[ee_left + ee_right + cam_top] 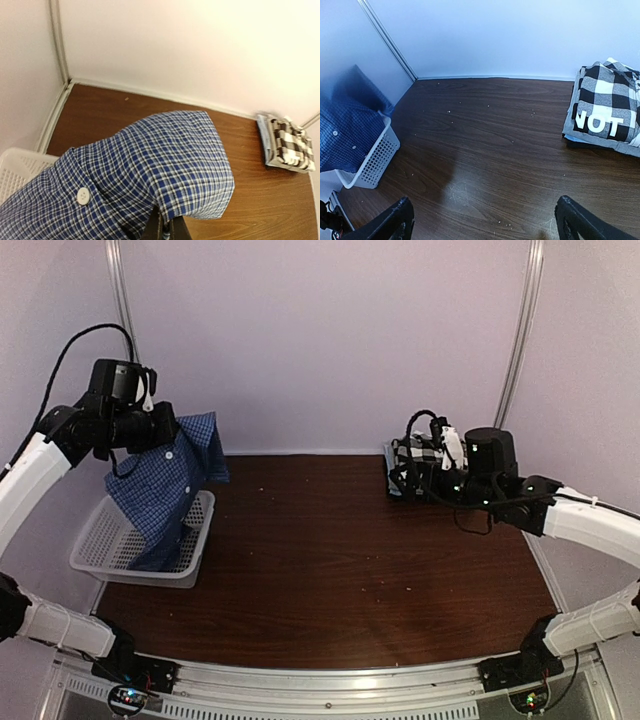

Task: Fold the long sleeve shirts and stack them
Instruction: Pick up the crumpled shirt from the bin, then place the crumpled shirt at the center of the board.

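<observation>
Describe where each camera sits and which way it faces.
Top external: above and behind the robot, facing the back wall; both arms show, left gripper holding the blue checked shirt over the white mesh basket.
Left wrist: raised at left, facing the far right corner; its gripper barely shows under the shirt.
Right wrist: at right, facing the back wall across the table; open right gripper fingers at bottom.
Shared: all three see the folded black-and-white checked shirt.

We are seeing the blue fine-checked shirt (pixel 160 495) hanging lifted and rumpled at the left, its lower end drooping over the white basket (pixel 100 550). The black-and-white checked shirt (pixel 605 100) is lying folded at the far right of the desk (pixel 330 560), white lettering facing up.
</observation>
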Available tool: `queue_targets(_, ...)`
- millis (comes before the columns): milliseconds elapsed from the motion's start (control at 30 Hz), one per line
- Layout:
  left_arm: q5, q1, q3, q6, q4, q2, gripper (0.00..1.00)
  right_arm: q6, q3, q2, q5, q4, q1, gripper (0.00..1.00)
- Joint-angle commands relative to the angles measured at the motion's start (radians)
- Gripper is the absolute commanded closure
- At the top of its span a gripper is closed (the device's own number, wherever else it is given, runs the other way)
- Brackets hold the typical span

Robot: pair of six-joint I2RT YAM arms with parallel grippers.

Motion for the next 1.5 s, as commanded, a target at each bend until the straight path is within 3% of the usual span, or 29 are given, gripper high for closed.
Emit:
queue_targets(0, 0.009, -0.126, 0.19, 0.089, 0.15, 0.039, 1.0, -0.021, 0.053, 0.005, 0.034, -0.014, 0.006, 0.0)
queue_targets(300, 0.105, -0.328, 0.54, 0.197, 0.267, 0.285, 1.0, -0.035, 0.133, -0.008, 0.156, -0.085, 0.005, 0.0)
queue_targets(600, 0.322, -0.424, 0.534, 0.162, 0.308, 0.471, 1.0, -0.031, 0.101, -0.09, 0.262, -0.116, 0.003, 0.0)
queue_targets(1000, 0.465, -0.425, 0.406, 0.163, 0.33, 0.608, 1.0, -0.038, 0.043, -0.068, 0.181, -0.132, 0.004, 0.0)
queue_targets(1233, 0.27, -0.41, 0.399, 0.115, 0.213, 0.686, 1.0, -0.052, 0.01, -0.01, 0.054, -0.146, 0.003, 0.0)
queue_targets(1467, 0.269, -0.288, 0.427, 0.008, 0.178, 0.8, 1.0, -0.041, -0.086, 0.034, -0.01, -0.121, 0.007, 0.0)
